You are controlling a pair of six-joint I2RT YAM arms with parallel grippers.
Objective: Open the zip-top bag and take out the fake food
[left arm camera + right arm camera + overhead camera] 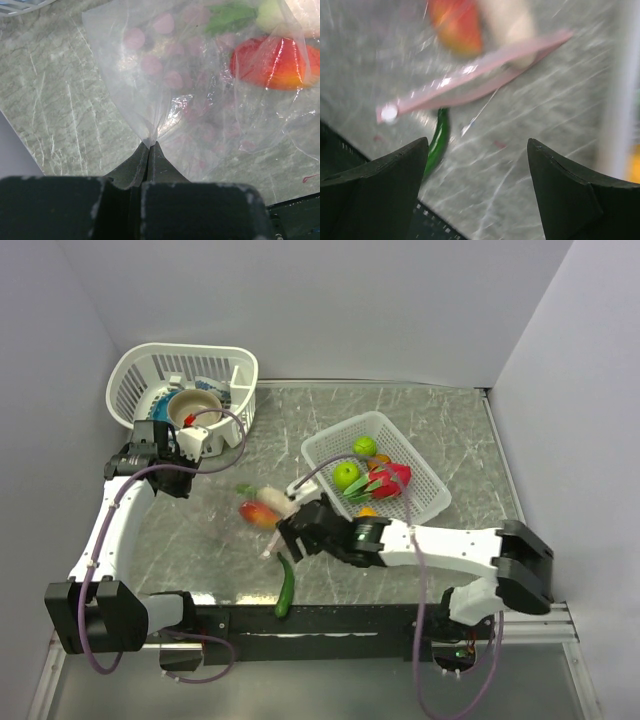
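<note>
Bare worktop (300, 405) runs open across the far middle, between the left white basket (140, 380) and the right white basket (425, 490), and on along the far right wall. The zip-top bag (150, 90) bars the middle. It stretches from the left end effector (150, 145), clamped on its corner, toward the right end effector (477, 142), whose fingers stand apart just near of the pink strip (470, 75). A green pepper (286, 585) lies at the near edge. The right arm (450, 545) blocks the near right, and the left arm (115, 520) lines the left wall.
</note>
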